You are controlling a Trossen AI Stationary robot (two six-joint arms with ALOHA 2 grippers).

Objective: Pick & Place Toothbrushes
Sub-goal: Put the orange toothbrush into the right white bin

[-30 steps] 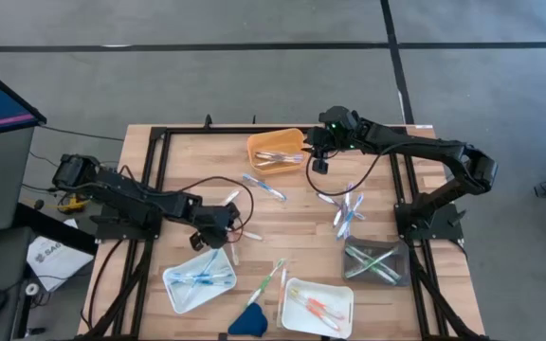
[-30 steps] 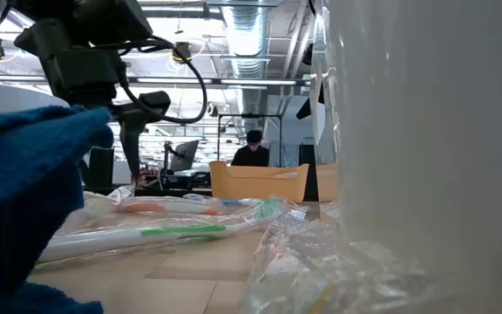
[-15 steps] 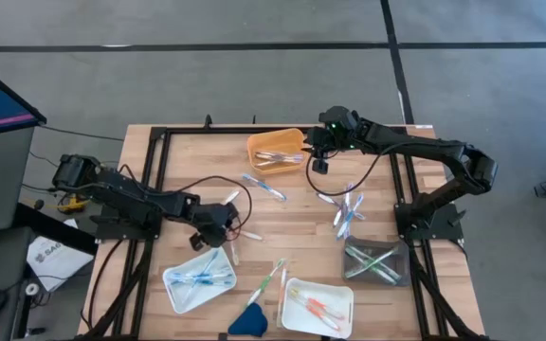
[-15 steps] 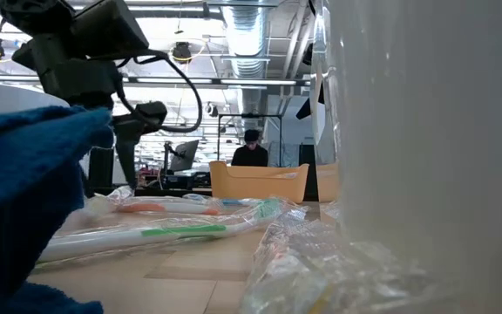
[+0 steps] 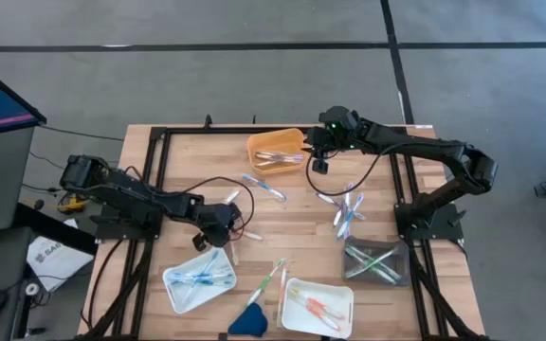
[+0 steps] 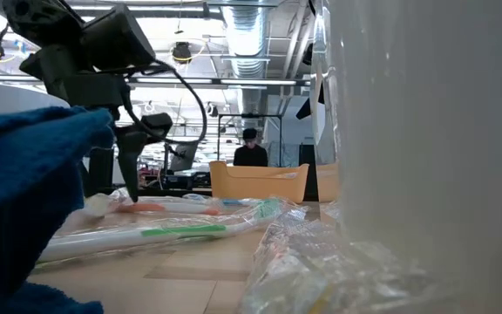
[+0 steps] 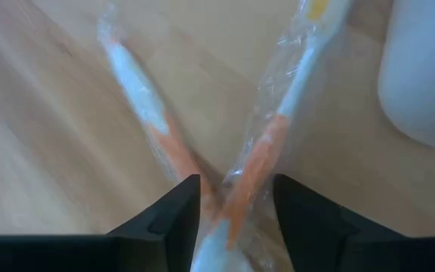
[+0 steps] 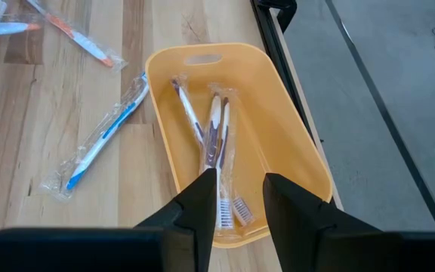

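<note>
Wooden table (image 5: 292,213): left tool (image 7: 232,215) straddles two crossed orange toothbrushes (image 7: 259,162), fingers parted.

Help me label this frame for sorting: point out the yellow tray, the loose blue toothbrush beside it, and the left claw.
yellow tray (image 8: 289,162): right wrist view, bare inner floor.
blue toothbrush (image 8: 104,136): right wrist view, mid-handle, in its clear wrapper.
left claw (image 7: 236,200): left wrist view, midway between its fingertips, over two crossed orange toothbrushes.
</note>
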